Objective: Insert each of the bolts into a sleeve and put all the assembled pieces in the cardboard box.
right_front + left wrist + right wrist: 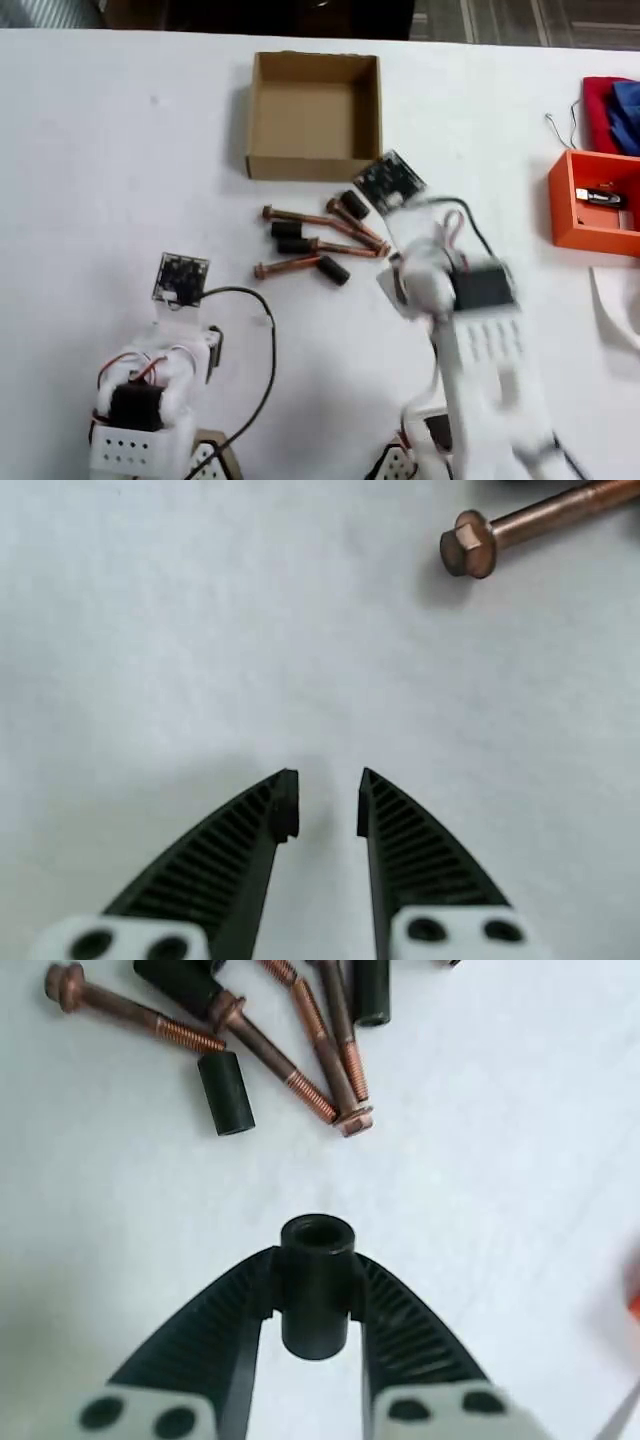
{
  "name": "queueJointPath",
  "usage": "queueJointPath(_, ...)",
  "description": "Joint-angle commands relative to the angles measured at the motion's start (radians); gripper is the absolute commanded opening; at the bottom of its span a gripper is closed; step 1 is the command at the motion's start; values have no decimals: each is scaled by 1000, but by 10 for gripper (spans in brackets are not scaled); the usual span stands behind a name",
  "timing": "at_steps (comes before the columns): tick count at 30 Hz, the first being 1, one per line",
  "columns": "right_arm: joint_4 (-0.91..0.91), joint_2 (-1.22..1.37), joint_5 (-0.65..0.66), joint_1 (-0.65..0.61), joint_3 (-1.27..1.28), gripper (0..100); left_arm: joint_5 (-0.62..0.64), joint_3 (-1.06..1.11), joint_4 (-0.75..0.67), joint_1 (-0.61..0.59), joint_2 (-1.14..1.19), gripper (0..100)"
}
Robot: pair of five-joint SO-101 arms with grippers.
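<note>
The left gripper (326,802) is hanging over the white table (150,630), its jaws a little apart and gripping nothing. One bolt (540,525) is lying near it. In the middle, bolts (300,217) and black sleeves (287,229) are lying jumbled just in front of the cardboard box (312,168), which is showing its bare brown floor. The right gripper (315,1288) is squeezing one sleeve (317,1245). Far right, an orange box (570,215) is holding a small dark stick (600,197).

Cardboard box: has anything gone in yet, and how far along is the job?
Nothing is done: the box is empty and nothing looks assembled. In hand: the right jaws grip one sleeve. To do: the bolts and other sleeves lie loose on the table; every piece needs assembling and boxing.
</note>
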Motion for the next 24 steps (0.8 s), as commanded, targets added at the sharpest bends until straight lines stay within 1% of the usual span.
queueJointPath(1,70,-170,-5,15,6,23,6,21,-3,9,-15,124)
queueJointPath(5,107,-174,48,16,46,23,6,21,-3,9,-15,124)
queueJointPath(9,107,-176,52,16,60,23,6,21,-3,11,-15,127)
queueJointPath(11,104,-174,51,16,60,23,6,21,-37,3,-17,128)
queueJointPath(12,104,-174,51,16,60,23,0,21,-83,-3,-17,128)
queueJointPath(14,104,-174,51,16,61,23,0,21,-206,-69,-17,128)
queueJointPath(17,105,-174,51,16,61,23,0,21,-466,-236,-17,128)
queueJointPath(20,107,-174,51,16,63,23,-17,21,-655,-379,-17,128)
queueJointPath(22,107,-174,52,16,63,23,-101,21,-738,-428,-17,125)
queueJointPath(24,107,-174,52,16,63,23,-132,21,-806,-423,-17,124)
